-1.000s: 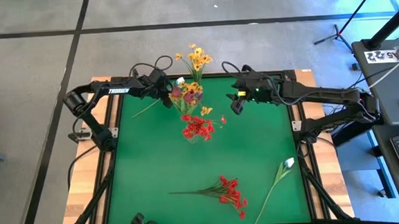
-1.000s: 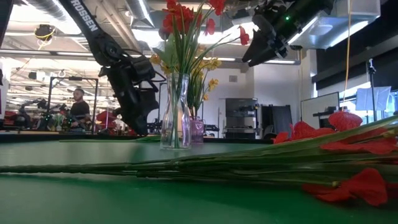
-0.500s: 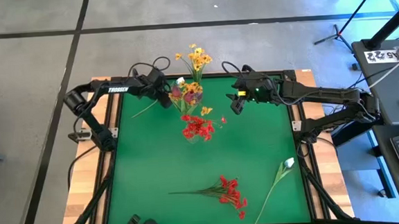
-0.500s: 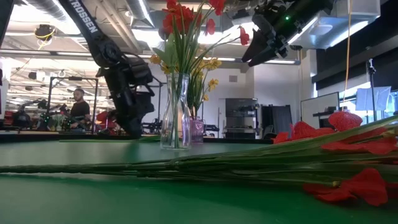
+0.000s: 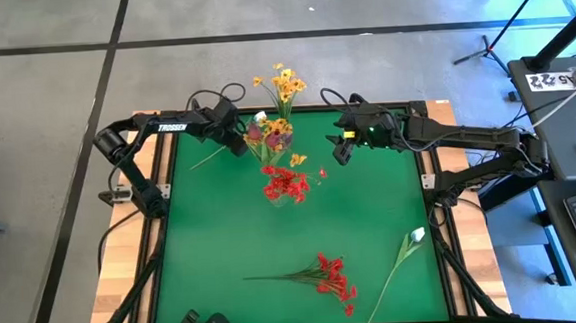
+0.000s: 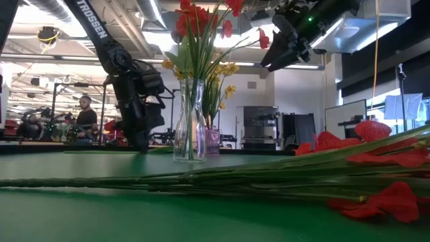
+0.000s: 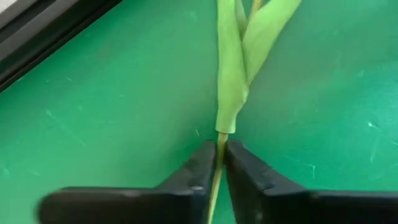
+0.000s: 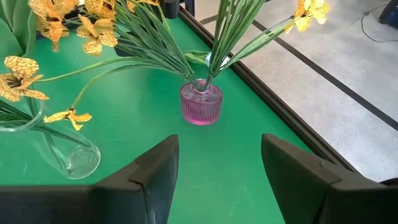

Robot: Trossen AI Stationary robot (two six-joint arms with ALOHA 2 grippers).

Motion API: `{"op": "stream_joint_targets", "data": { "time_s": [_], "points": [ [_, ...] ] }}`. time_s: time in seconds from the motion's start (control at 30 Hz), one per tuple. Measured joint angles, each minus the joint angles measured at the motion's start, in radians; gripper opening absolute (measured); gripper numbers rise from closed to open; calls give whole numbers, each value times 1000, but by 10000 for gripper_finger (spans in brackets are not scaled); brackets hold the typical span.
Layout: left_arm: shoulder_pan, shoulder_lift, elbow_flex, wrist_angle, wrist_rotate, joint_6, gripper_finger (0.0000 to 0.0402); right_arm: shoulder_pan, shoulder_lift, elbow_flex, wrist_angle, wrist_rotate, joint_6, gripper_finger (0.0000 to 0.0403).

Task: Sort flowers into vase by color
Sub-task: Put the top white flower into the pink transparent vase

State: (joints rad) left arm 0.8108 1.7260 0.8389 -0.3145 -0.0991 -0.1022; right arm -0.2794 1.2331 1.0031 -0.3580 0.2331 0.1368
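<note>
My left gripper (image 5: 235,140) is low over the far left of the table (image 6: 141,144), shut on a thin green flower stem (image 5: 208,156) that lies on the green mat. Its white bloom shows just past the gripper. My right gripper (image 5: 340,156) hangs open in the air near the far edge (image 6: 269,57), touching nothing. A clear glass vase (image 6: 188,121) holds red sprays (image 5: 285,187). A small pink vase (image 8: 201,102) behind it holds yellow-orange sprays (image 5: 283,82). A loose red spray (image 5: 325,274) and a white bud (image 5: 416,236) lie near the near edge. My left gripper (image 7: 217,168) pinches the bare stem (image 7: 221,140) between its two fingers, just short of where the long green leaves (image 7: 239,56) begin. The fingers come from above, pointing down, and lie across the stem. The stem and leaves rest flat on the mat.
More yellow and dark blooms with a white bud (image 5: 260,115) crowd between the two grippers at the far edge. The table's black frame (image 7: 37,37) runs close to my left gripper. Bare green mat (image 5: 232,235) spans the middle. People stand in the room behind.
My left gripper has shifted a little toward the table's left, staying low over the mat and closing on the stem. My right gripper has kept still.
</note>
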Motion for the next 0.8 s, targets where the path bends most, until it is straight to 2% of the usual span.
{"op": "stream_joint_targets", "data": {
  "time_s": [0.07, 0.2, 0.37, 0.57, 0.8],
  "points": [
    [0, 0, 0, -1, -4, 0, 11, 0, 0, 0, -2, -1, 0, 225],
    [1, -6, -1, -3, -3, 0, 5, 0, 0, 0, -3, -1, 0, 225],
    [-10, -90, -11, -36, 5, -23, 2, 0, 0, 0, -9, -2, -1, 225],
    [-42, -318, -7, -27, 5, -43, 1, 6, 0, 0, -23, -6, -1, 225],
    [-68, -648, -6, -8, 15, -84, 0, 31, 0, 0, -7, -7, -2, 225]
  ]
}}
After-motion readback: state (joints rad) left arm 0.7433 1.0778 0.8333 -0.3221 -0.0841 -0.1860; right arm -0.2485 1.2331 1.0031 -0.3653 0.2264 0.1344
